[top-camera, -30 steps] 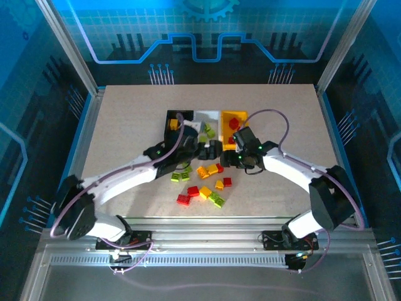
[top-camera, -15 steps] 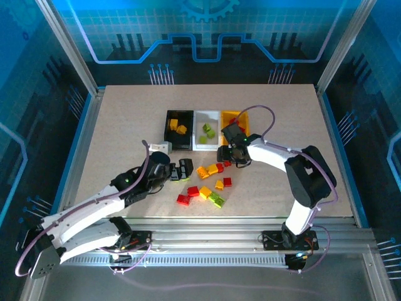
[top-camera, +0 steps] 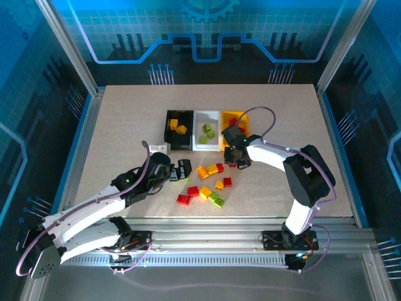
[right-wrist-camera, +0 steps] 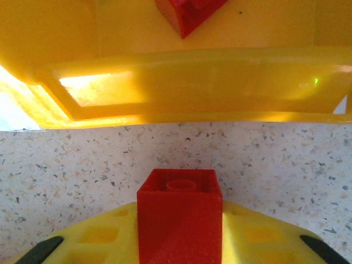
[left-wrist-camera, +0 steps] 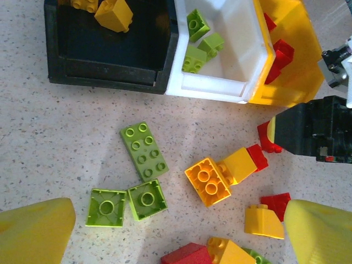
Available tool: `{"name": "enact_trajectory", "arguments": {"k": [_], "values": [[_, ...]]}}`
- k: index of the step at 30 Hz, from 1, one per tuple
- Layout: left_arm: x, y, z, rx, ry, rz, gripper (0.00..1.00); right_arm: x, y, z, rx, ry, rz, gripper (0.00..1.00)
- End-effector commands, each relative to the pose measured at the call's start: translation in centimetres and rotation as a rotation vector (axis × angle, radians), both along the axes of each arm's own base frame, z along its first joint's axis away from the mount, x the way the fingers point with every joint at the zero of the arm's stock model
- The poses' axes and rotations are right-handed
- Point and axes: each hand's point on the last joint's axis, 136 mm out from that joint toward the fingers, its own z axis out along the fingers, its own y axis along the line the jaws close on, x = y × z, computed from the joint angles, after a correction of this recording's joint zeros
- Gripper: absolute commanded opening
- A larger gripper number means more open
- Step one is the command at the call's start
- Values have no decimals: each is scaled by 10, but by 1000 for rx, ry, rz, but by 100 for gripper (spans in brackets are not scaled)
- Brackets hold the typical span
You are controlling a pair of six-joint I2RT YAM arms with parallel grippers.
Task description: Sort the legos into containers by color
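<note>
White bin (left-wrist-camera: 212, 87) taken as the reference mark. The black bin (left-wrist-camera: 110, 74) touches its left side and the yellow-orange bin (right-wrist-camera: 187, 77) its right, three in a row. The white bin holds lime green pieces, the black one yellow-orange pieces, the yellow-orange one red. Right gripper (top-camera: 234, 157) sits just right of the white bin's near corner, before the yellow-orange bin's near wall. It is clamped on a red brick (right-wrist-camera: 179, 212), pads against its two flat sides. Left gripper (top-camera: 183, 170) hangs to the near left of the white bin, fingers (left-wrist-camera: 33, 231) spread wide, holding nothing. On the table (top-camera: 125, 125) in front of the black bin lie a green plate (left-wrist-camera: 144, 150), a green square (left-wrist-camera: 146, 199) with its twin touching, in front of the white bin an orange brick (left-wrist-camera: 208, 181), and more red and yellow further out. Handling, my judgement: hard, featherlight, glossy, with no give. They are apt to skate or pivot if pinched at an edge or across the studs. Best taken square across opposite smooth walls, centred. The plate's thin sides look to offer little purchase.
</note>
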Motion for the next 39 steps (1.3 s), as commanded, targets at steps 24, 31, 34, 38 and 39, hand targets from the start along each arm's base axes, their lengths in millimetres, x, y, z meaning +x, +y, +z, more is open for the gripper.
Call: {"name": "enact_trajectory", "arguments": {"k": [24,31,34,38,39], "values": [[-12,21,-21,40,61,48,99,104,-16,87,-6,-161,-38,32],[-14,21,-27,62,82,40,99,124,-11,75,3,-131,-48,52],[-13,20,-30,80,97,33,99,126,-7,82,23,-147,-39,63],[-11,18,-37,109,135,26,96,119,-6,98,41,-179,-30,65],[-10,16,-41,114,158,21,93,115,-5,102,52,-188,-26,65]]}}
